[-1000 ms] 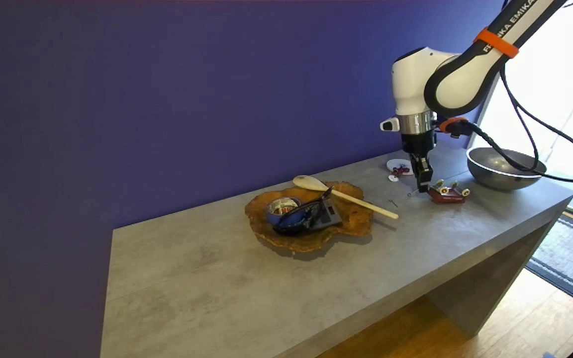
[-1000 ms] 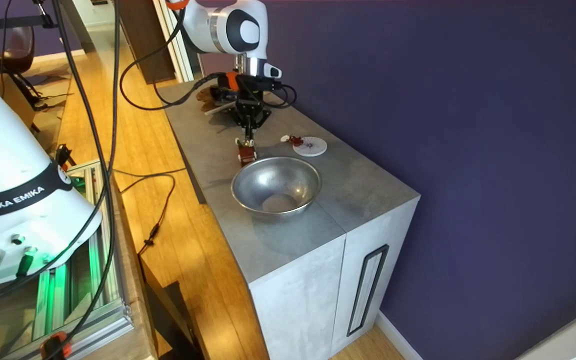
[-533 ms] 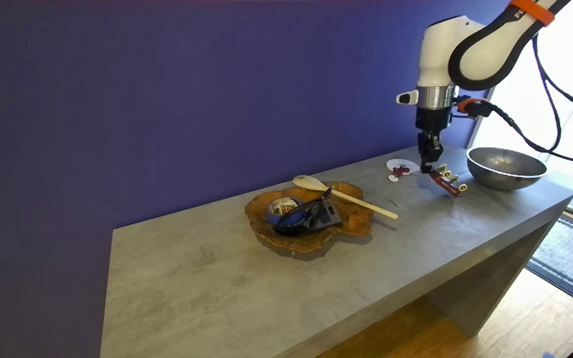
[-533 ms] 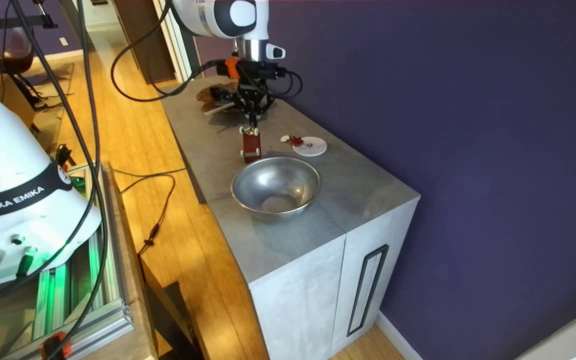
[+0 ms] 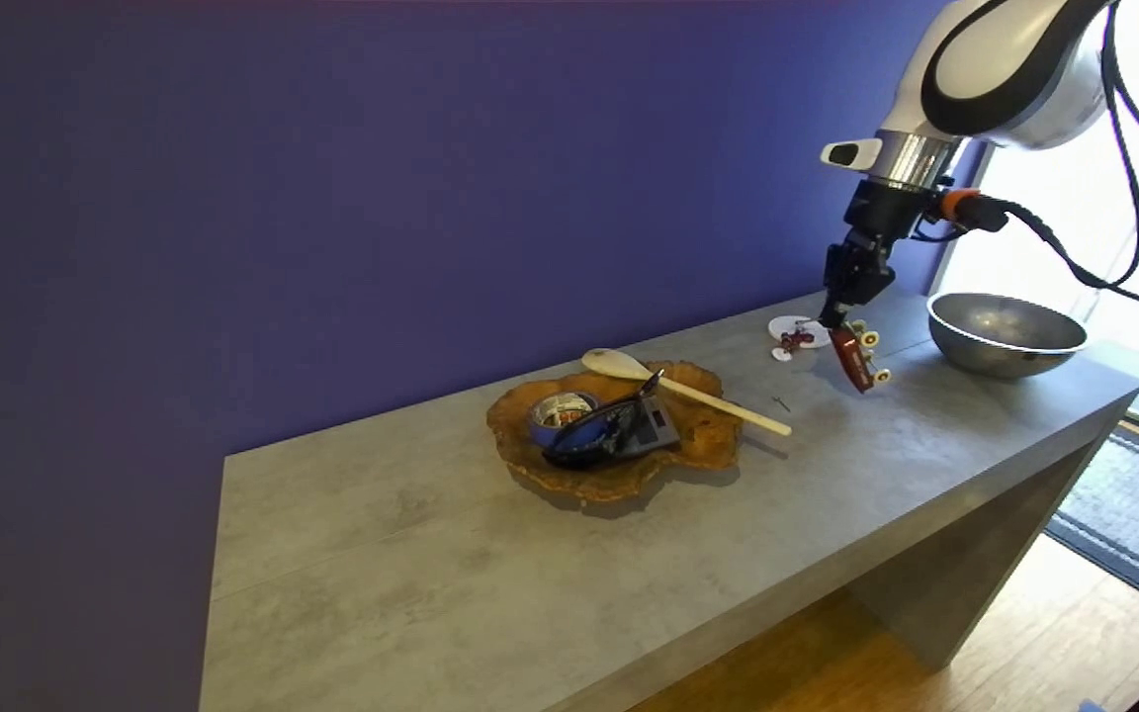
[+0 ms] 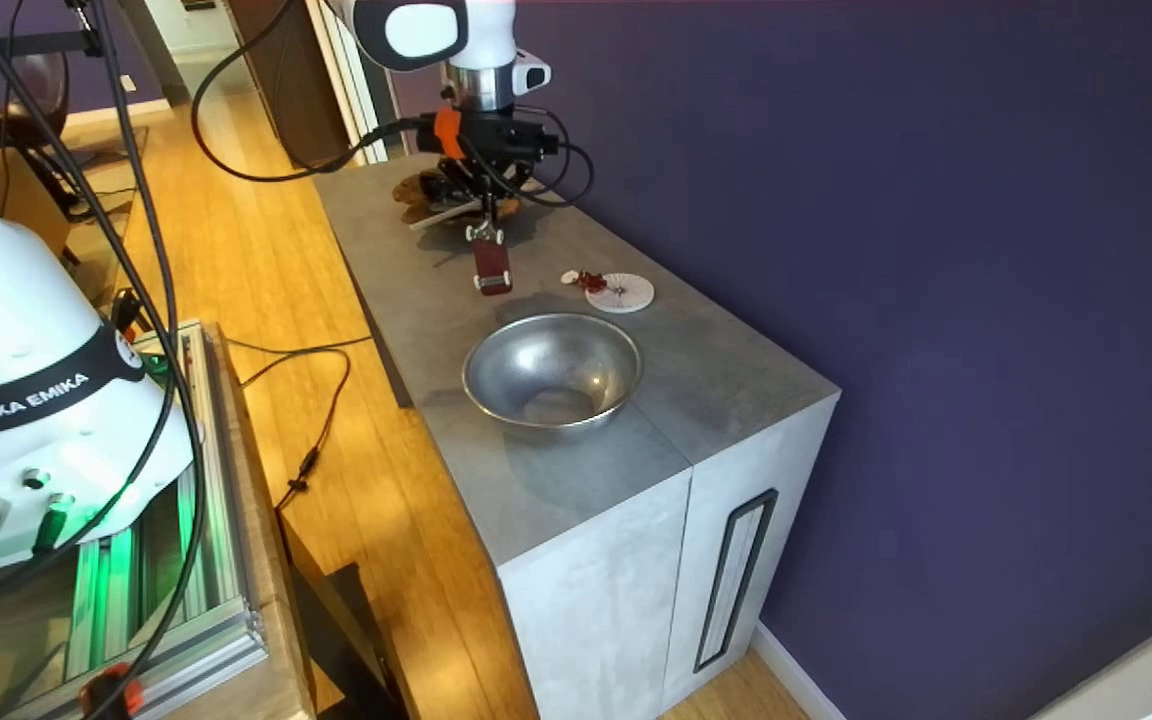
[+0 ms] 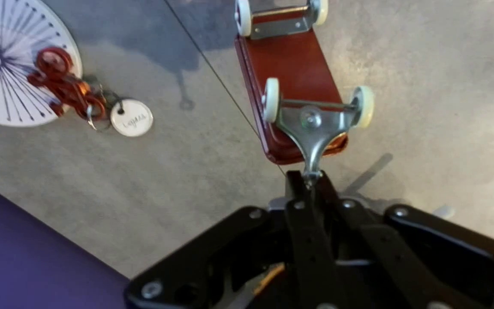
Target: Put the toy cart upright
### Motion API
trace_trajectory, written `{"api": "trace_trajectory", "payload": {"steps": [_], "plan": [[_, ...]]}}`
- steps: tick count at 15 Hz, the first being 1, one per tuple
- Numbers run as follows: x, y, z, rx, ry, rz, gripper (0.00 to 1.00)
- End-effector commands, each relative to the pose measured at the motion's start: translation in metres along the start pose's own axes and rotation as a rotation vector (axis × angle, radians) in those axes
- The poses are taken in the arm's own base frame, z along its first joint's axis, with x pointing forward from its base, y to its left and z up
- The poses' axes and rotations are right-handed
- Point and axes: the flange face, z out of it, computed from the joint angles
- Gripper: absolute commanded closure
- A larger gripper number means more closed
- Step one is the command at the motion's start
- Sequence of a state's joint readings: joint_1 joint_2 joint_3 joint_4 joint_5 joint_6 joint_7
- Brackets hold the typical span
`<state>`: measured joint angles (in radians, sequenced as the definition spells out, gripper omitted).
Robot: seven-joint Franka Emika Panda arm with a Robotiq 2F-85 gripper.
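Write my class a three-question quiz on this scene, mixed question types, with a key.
1. Count: how many wheels does the toy cart show in the wrist view?
2. Multiple choice: which rests on the wooden tray? A) bowl B) spoon C) toy cart
3. True or false: the toy cart stands level on its wheels.

Key: 1. four; 2. B; 3. false, it hangs tilted from the gripper by its metal handle.

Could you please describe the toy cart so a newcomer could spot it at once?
Above the grey table, find the black gripper. Hanging tilted from it is the red toy cart. Unlike the red trinket partly on the white disc, it has four pale wheels.
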<state>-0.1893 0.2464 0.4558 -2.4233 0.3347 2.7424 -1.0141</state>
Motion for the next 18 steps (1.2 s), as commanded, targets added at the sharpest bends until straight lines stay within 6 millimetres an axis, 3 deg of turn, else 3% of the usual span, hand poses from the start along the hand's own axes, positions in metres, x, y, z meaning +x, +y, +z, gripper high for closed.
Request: {"api": "trace_trajectory", "payload": {"steps": [1,5,13,14,17,18], "plan": [[0.004,-0.015,-0.009,0.019,0.143,-0.073,0.98],[0.004,-0.018,-0.016,0.077,0.296,-0.118,0.98],[-0.038,-0.014,-0.002,0.178,0.505,-0.211,0.98],[-0.03,-0.01,-0.008,0.147,0.458,-0.184,0.92],[-0.038,-0.008,-0.004,0.17,0.493,-0.207,0.92],[-0.038,-0.008,-0.003,0.172,0.495,-0.209,0.98]]}}
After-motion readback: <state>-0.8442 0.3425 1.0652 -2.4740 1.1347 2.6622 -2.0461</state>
